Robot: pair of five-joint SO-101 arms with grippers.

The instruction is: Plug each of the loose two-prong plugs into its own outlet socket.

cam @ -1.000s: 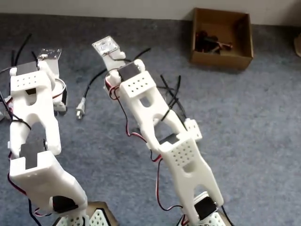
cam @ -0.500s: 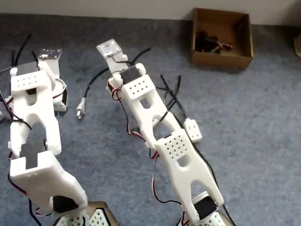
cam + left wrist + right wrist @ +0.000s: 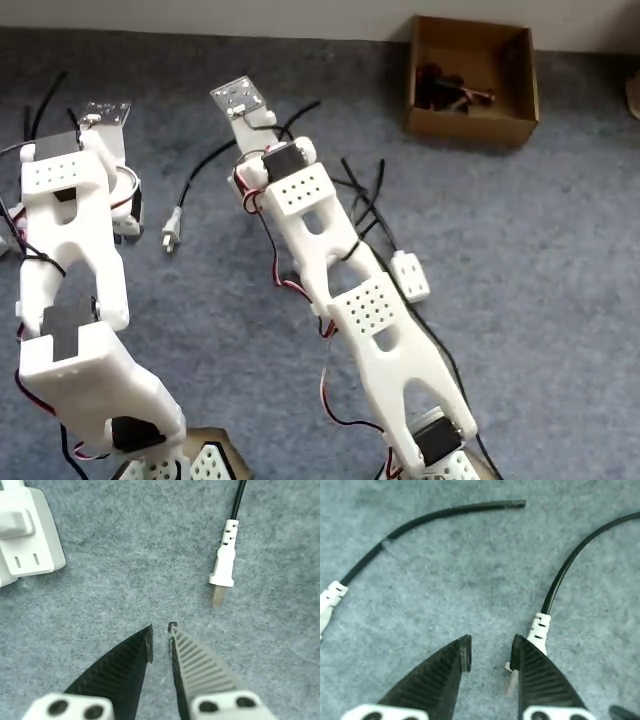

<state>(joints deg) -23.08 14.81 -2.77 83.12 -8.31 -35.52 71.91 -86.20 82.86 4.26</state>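
A white two-prong plug (image 3: 222, 565) on a black cord lies on the grey carpet just beyond my left gripper (image 3: 161, 629), off to one side of its tips. The left fingers are shut with only a thin slit between them, holding nothing. A white outlet block (image 3: 27, 535) lies farther off on the other side. My right gripper (image 3: 490, 652) is open low over the carpet, and a second white plug (image 3: 538, 630) lies under one finger, its prongs showing by that fingertip. From above, one plug (image 3: 170, 232) lies between the arms and another outlet block (image 3: 410, 275) beside the right arm.
A cardboard box (image 3: 470, 80) holding small parts stands at the far right. Black cords (image 3: 365, 205) criss-cross the carpet under and beside the right arm. A loose cord end (image 3: 515, 503) lies ahead of the right gripper. Open carpet spreads to the right.
The right arm has swung slightly right, carrying its gripper a little lower. The left arm has stayed still.
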